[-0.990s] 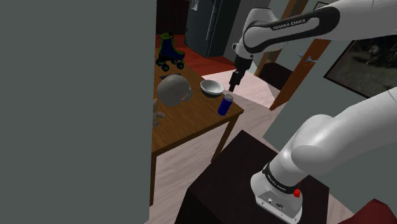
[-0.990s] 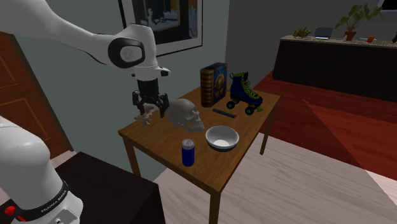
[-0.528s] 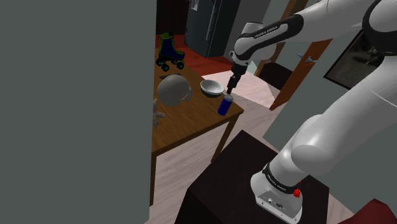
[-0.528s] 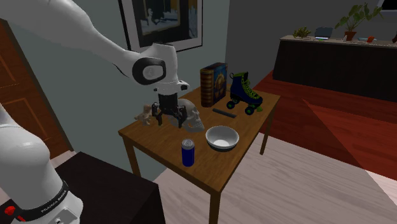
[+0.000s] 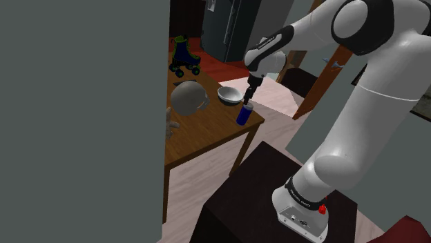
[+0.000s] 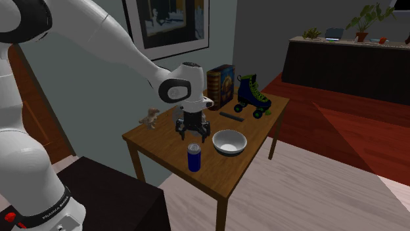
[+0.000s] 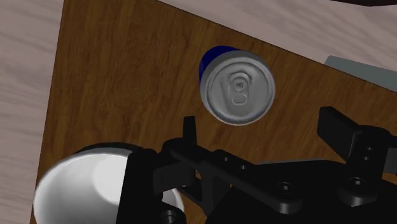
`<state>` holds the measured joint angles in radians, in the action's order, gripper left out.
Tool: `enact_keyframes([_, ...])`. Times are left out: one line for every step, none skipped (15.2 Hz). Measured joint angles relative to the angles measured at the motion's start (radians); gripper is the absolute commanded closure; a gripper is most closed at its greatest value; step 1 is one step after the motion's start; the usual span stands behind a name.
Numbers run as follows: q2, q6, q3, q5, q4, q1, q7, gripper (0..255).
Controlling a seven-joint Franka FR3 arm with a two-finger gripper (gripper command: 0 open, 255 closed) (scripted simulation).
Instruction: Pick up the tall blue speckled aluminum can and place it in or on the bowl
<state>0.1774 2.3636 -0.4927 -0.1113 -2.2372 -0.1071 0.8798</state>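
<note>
You are looking at a brown wooden worktop [image 6: 161, 139] on a pale plank floor, with a grey wall and a framed picture [image 6: 167, 23] behind it in the second exterior view. Your target, the blue can [image 6: 194, 158], stands upright near the worktop's near edge in that view. It is just beside the white bowl [image 6: 229, 142] but not touching it.

The hand [image 6: 194, 134] hangs above the can, pointing down, and is clear of its top. The hand is spread wide: in the wrist view the two black fingers [image 7: 189, 130] stand well apart with nothing clasped between them. The can's silver lid lies past the fingertips, roughly in line with the gap, and the bowl's rim shows beside one finger.

Farther back on the worktop you have a brown book [image 6: 221, 85] standing upright, a blue roller skate [image 6: 251, 96], a small tan figurine [image 6: 150, 117] and a grey skull [image 5: 189, 97].
</note>
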Motion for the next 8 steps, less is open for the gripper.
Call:
enact_keyframes([0.018,0.015,0.004,-0.014,0.000,-0.003,0.010,0])
enact_keyframes([0.033,0.024,0.007,-0.025,0.005,-0.007,0.019,0])
enact_keyframes([0.042,0.038,0.009,-0.033,-0.001,-0.010,0.027,0])
enact_keyframes([0.057,0.050,0.013,-0.043,0.000,-0.013,0.034,0])
enact_keyframes([0.070,0.064,0.017,-0.054,-0.004,-0.017,0.043,0])
enact_keyframes([0.080,0.073,0.021,-0.062,-0.003,-0.019,0.047,0])
enact_keyframes([0.090,0.080,0.024,-0.069,-0.002,-0.022,0.052,0])
enact_keyframes([0.095,0.086,0.026,-0.073,-0.003,-0.023,0.054,0])
